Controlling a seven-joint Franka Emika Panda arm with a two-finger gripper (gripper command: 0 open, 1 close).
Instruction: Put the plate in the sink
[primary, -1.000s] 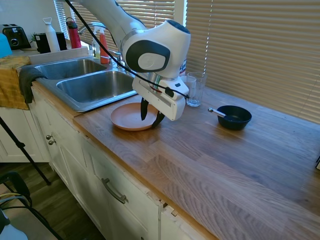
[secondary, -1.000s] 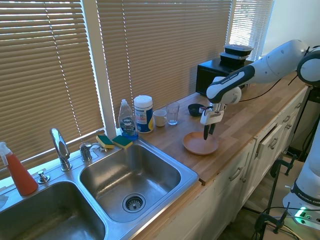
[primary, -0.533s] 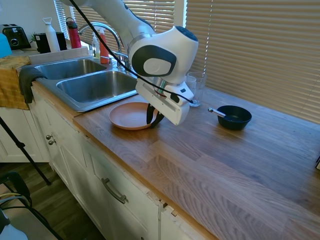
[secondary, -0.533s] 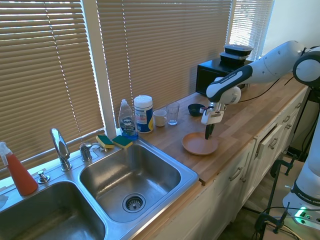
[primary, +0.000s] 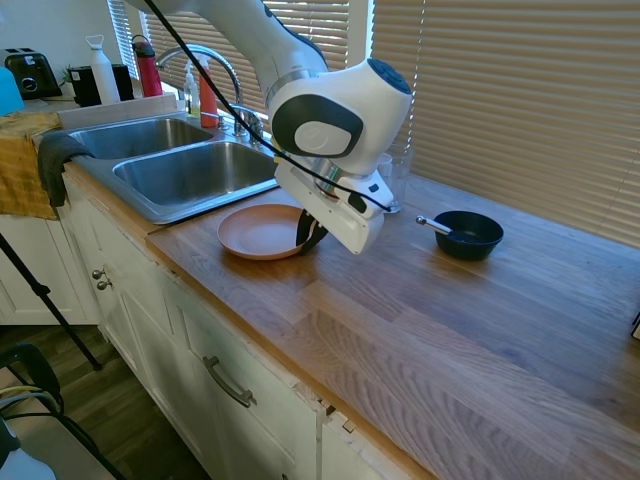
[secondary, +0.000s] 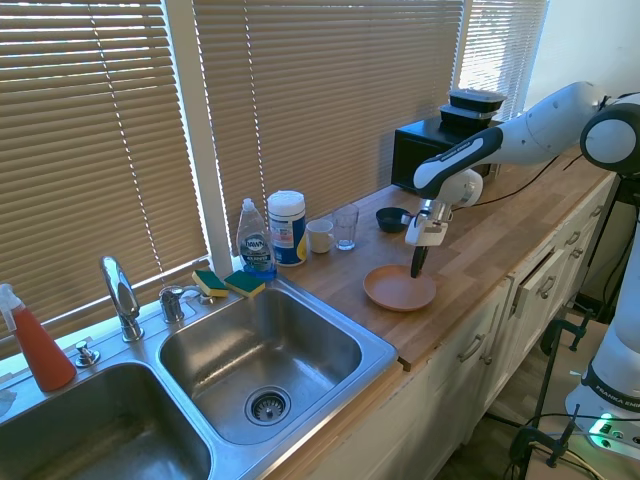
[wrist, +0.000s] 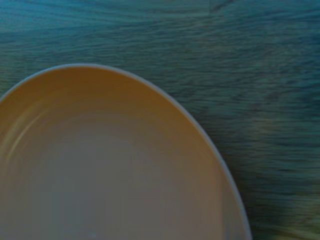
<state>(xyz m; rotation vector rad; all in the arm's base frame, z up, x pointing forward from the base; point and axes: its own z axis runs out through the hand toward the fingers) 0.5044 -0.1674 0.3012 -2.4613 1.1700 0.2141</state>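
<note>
The salmon-orange plate lies on the wooden counter just right of the sink. My gripper points down at the plate's rim on the side away from the sink, and its dark fingers are drawn together on that rim. In the wrist view the plate fills the lower left, with wood grain beyond it. Both steel basins are empty.
A dark blue bowl with a spoon sits further along the counter. A clear glass, a mug, a white canister, a soap bottle and sponges stand near the window. The faucet rises behind the basins.
The fingers have closed from a wide stance onto the plate's rim. The wrist has shifted slightly away from the sink, and the plate has slid a little toward the sink.
</note>
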